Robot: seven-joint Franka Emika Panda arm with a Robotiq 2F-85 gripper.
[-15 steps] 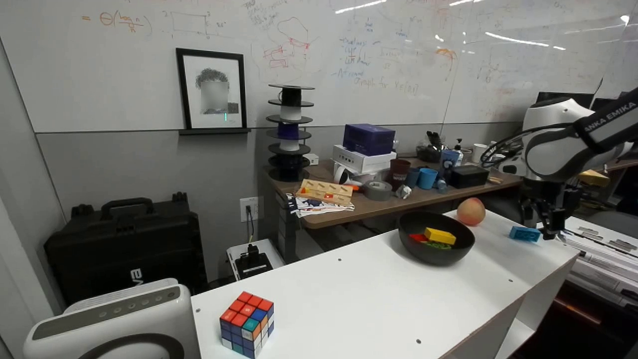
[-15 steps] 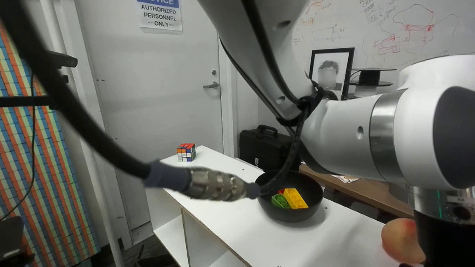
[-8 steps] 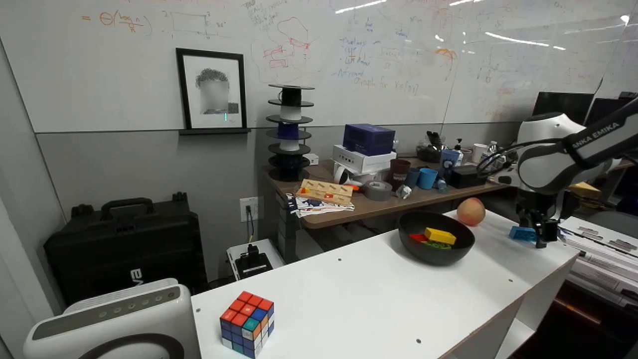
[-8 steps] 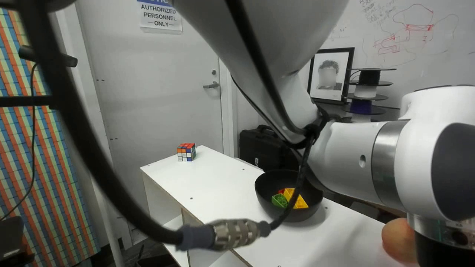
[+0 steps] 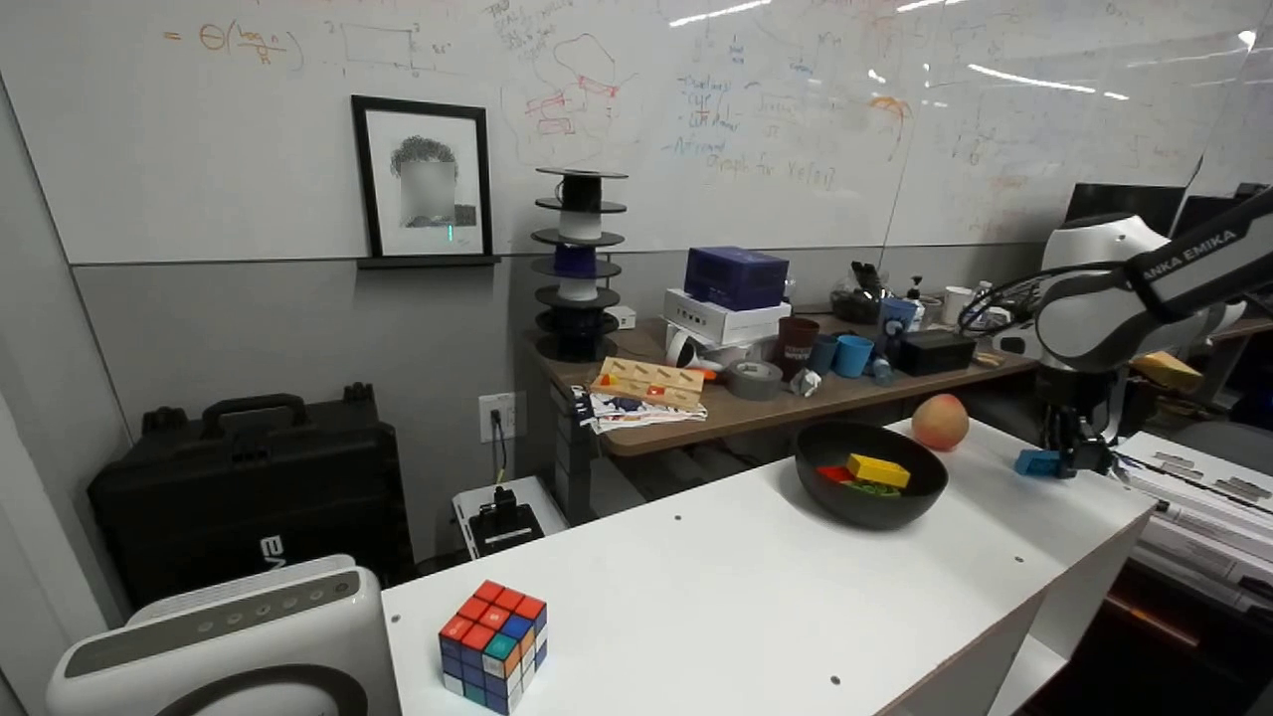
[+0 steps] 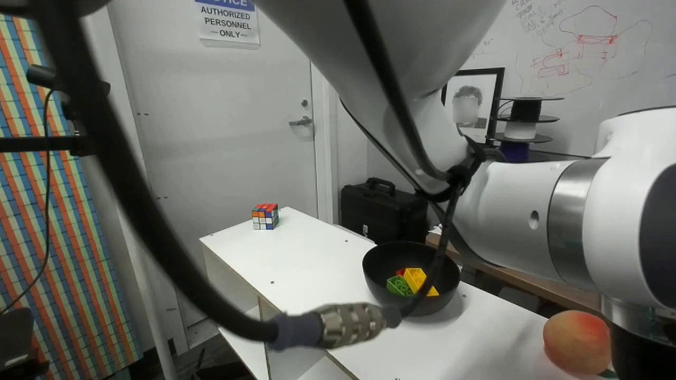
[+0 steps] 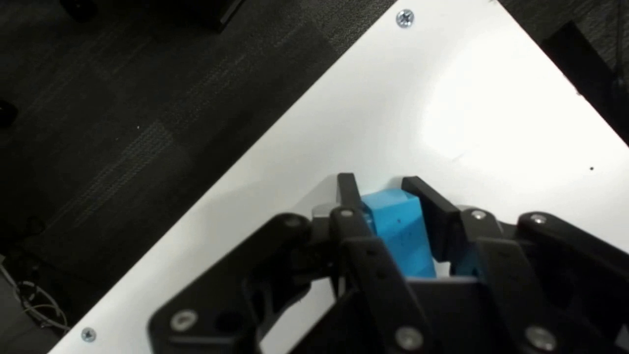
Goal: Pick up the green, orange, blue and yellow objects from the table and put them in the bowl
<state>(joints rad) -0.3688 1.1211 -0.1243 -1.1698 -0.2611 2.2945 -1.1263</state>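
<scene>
In the wrist view my gripper (image 7: 379, 181) is shut on a blue block (image 7: 403, 231), with one finger along each side of it. An exterior view shows the block's end (image 5: 1036, 462) sticking out beside the dark fingers, at the far right of the white table. Whether it touches the table I cannot tell. The black bowl (image 5: 865, 512) stands left of the gripper there. Inside it lie a yellow block (image 6: 415, 278), a green block (image 6: 400, 285) and a red-orange piece (image 5: 833, 474), partly covered. The gripper is out of frame below the arm in an exterior view.
A peach (image 5: 940, 423) sits between bowl and gripper, near the back edge of the white table (image 5: 736, 567). At the opposite end is a puzzle cube (image 5: 494, 646). Behind runs a cluttered brown desk (image 5: 676, 428). The table's corner shows in the wrist view.
The gripper came down over the blue block and shut on it. The block looks a little turned. Bowl and peach have stayed put.
</scene>
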